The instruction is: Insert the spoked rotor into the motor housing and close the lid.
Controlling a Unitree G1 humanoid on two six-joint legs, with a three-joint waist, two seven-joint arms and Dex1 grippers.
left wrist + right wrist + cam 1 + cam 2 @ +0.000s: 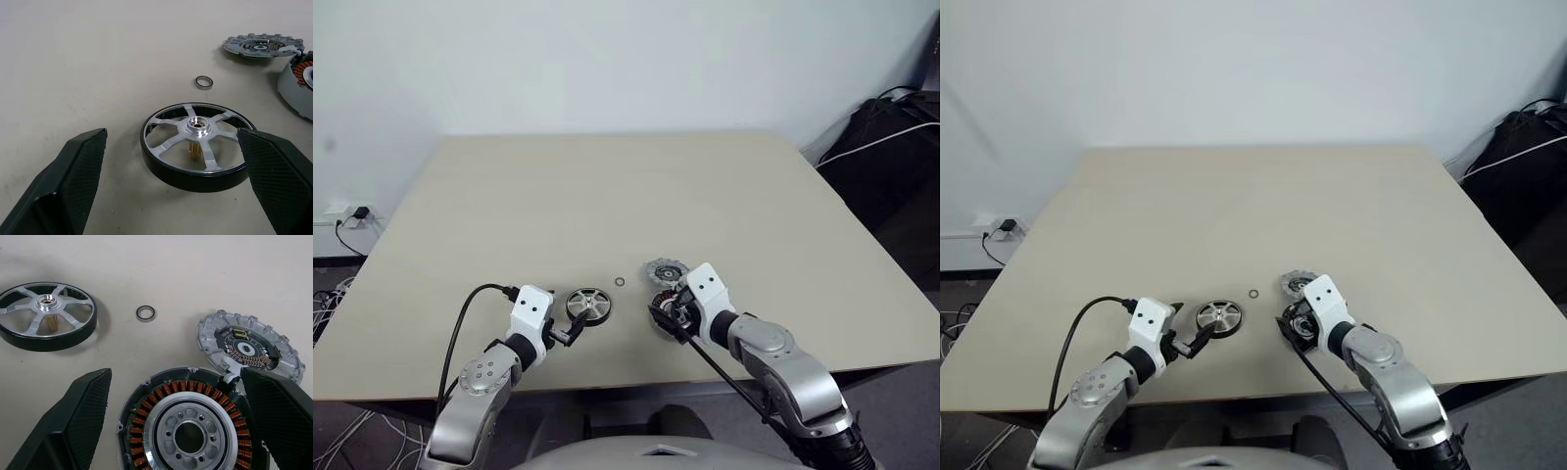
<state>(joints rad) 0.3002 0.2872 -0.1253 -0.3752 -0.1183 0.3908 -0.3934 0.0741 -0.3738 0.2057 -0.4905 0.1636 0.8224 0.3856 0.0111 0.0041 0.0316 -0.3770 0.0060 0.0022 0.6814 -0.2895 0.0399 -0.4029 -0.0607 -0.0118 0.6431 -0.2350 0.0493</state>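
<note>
Left gripper point(171, 161) spread wide, empty, straddling the silver-rimmed spoked rotor point(195, 144) lying flat, hub up, on the beige table point(607, 196). Right gripper point(176, 416) likewise wide over the copper-wound dark round motor housing point(188, 423); notched grey lid point(247, 345) just beyond. Left arm nearer the rotor.

No text, label, brand or number can be read; the lid's point(249, 346) circuit board may carry markings, but they are too small to tell.
</note>
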